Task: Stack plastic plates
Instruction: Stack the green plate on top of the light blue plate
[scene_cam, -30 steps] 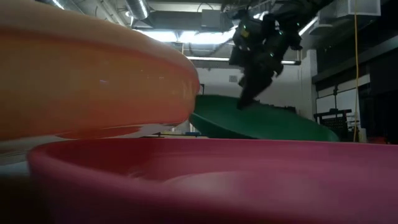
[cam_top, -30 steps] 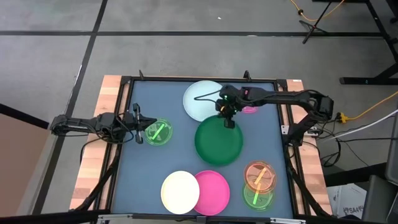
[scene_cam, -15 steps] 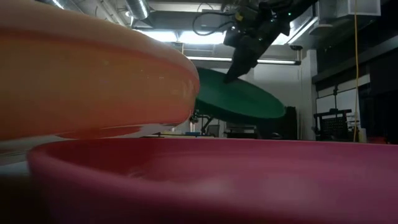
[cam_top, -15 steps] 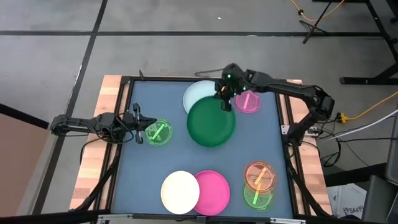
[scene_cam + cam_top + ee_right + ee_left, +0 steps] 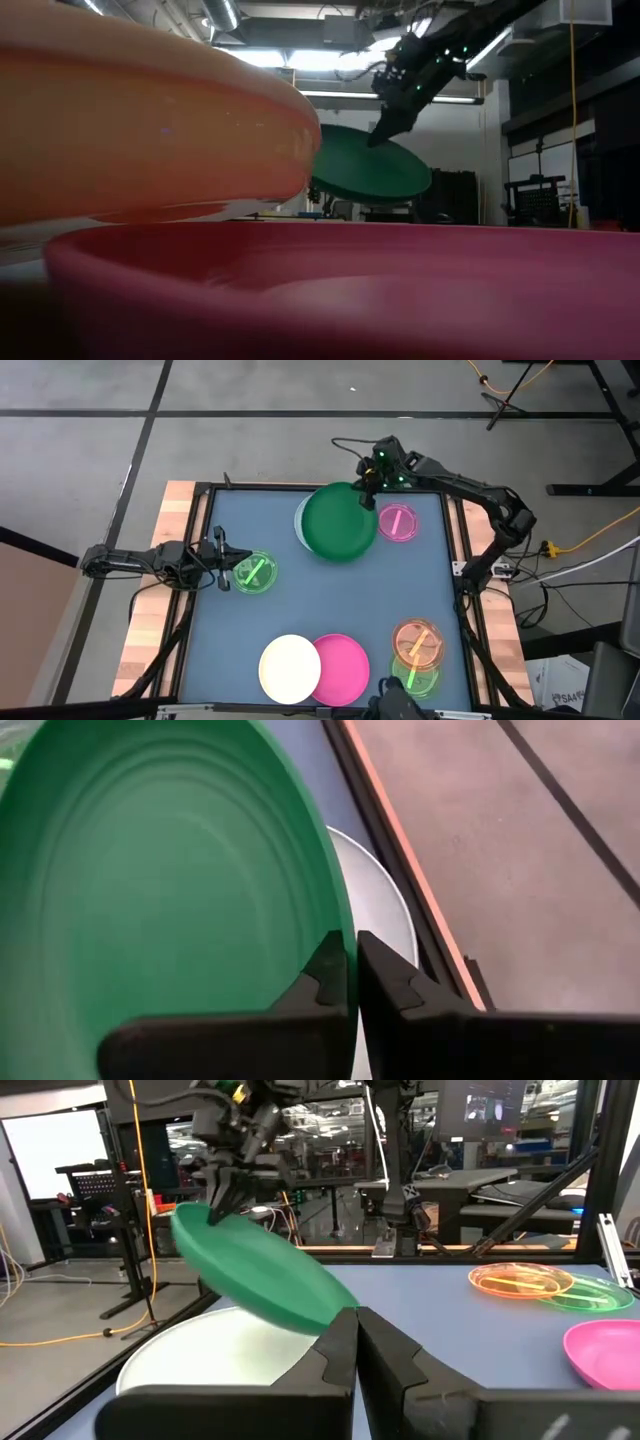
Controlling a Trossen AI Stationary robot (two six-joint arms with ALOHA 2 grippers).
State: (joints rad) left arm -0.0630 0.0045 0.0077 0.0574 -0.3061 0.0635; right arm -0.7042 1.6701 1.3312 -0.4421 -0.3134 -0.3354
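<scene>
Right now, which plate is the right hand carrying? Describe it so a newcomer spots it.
Look at the table's far edge, middle. There the right hand grips the rim of a large dark green plate, held tilted above a pale plate. It is the only opaque green plate, and the only one off the table.

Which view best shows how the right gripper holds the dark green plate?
The right wrist view: the right gripper is shut on the rim of the dark green plate. The high view shows the plate above the pale plate. The low and left wrist views show it tilted in the air.
</scene>
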